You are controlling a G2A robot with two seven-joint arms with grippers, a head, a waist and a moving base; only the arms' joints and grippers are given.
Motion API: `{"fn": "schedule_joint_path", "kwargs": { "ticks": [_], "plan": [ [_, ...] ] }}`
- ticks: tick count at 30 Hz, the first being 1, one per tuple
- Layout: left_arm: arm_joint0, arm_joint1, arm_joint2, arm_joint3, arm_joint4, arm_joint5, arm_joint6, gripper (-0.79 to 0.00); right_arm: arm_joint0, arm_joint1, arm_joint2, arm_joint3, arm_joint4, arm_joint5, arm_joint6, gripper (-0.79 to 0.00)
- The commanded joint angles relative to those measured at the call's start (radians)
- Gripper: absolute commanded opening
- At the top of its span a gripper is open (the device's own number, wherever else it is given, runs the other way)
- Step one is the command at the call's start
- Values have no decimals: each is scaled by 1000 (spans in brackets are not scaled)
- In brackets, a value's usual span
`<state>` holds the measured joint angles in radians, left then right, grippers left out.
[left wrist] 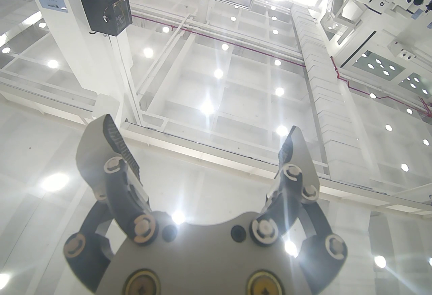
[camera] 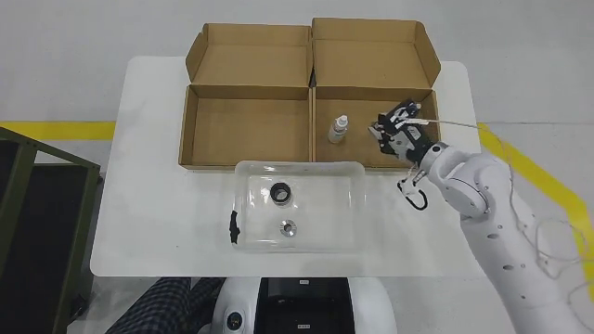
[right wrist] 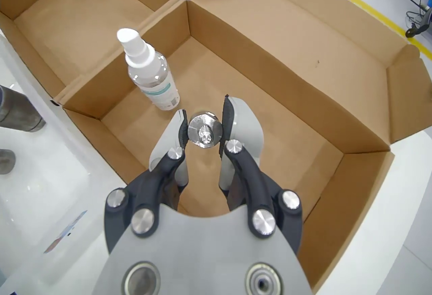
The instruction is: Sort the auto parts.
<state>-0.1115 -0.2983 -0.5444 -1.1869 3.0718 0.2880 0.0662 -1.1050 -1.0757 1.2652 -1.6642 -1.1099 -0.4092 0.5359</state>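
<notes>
My right gripper (right wrist: 205, 119) is clamped on a round metal part (right wrist: 205, 135) above the right-hand cardboard box (right wrist: 303, 80), near the spray bottle (right wrist: 152, 74) — my left gripper (left wrist: 199, 124) gapes wide, pointing upward. The top view adds two more parts (camera: 281, 191) in the clear tray (camera: 343, 172) — just before the boxes

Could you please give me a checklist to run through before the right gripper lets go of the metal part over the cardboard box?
1. Grip: right gripper shut on the round metal part, pads on both sides: ok.
2. Position: part hangs over the floor of the right cardboard box, inside its walls: ok.
3. Drop spot: spray bottle stands upright beside the part, apart from it; bare cardboard below: ok.
4. Height above the box floor: cannot tell.
5. Left gripper open, holding nothing, pointing at the ceiling: ok.
6. Whether this box suits this part: cannot tell.
</notes>
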Motion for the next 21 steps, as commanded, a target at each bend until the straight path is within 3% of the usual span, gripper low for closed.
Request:
{"fn": "schedule_joint_path", "kwargs": {
  "ticks": [1,21],
  "plan": [
    [0,0,0,0,0,0,0,0,23,-4,-22,23,-16,17,15,-785],
    [0,0,0,0,0,0,0,0,150,-40,-163,183,-41,35,80,-785]
  ]
}}
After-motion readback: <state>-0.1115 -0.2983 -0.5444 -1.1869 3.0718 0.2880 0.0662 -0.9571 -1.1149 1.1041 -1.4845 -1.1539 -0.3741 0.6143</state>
